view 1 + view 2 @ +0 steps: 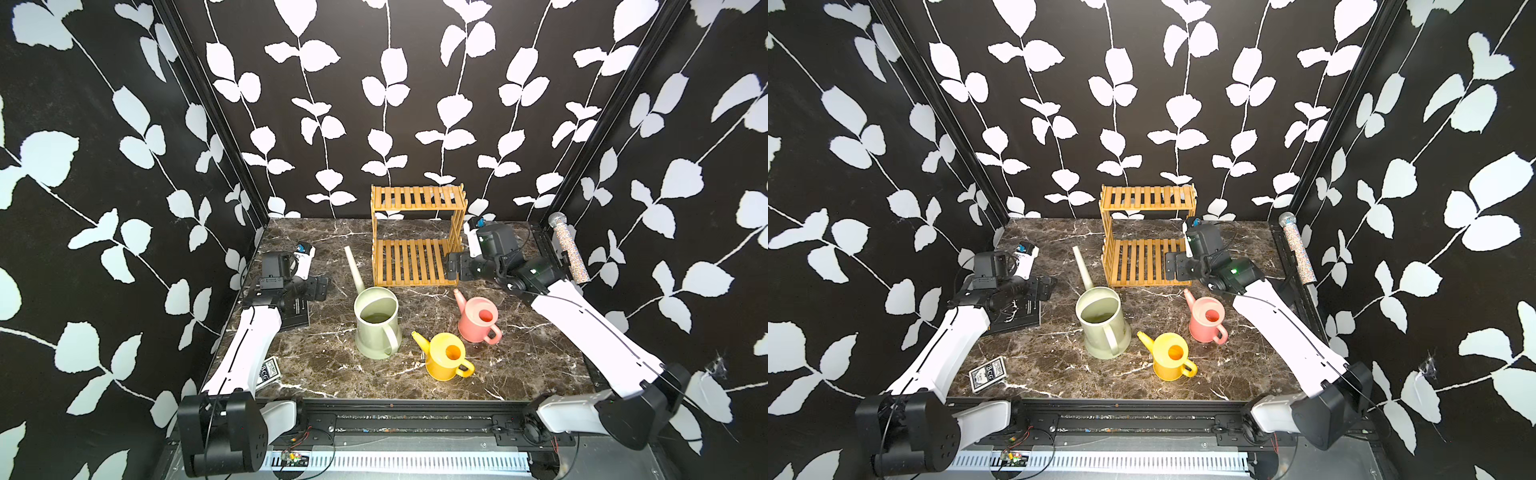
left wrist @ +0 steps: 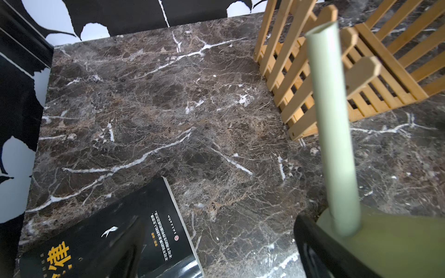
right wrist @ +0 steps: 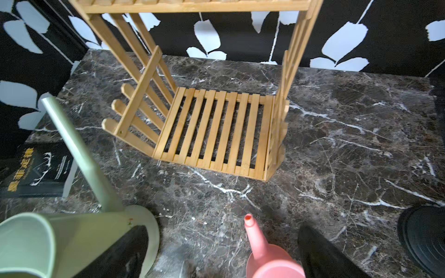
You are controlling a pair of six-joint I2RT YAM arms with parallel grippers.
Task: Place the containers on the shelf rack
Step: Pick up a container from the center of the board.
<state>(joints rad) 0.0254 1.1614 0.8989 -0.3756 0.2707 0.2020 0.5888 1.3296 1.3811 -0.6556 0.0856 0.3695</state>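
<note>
Three cans are counted: green can [image 1: 376, 334], yellow can [image 1: 440, 362], pink can [image 1: 473, 328]; one shelf rack [image 1: 409, 262]; left gripper [image 1: 319, 286] and right gripper [image 1: 453, 266] are spread wide.

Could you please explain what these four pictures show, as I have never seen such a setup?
It is a two-armed tabletop robot: the left arm and the right arm each end in jaws, both open and empty. Two pictures look down from one camera head; two come from wrist cameras. On the marble table stand a green watering can, a yellow can, a pink can and a wooden rack with nothing on it; a black book lies there too.
</note>
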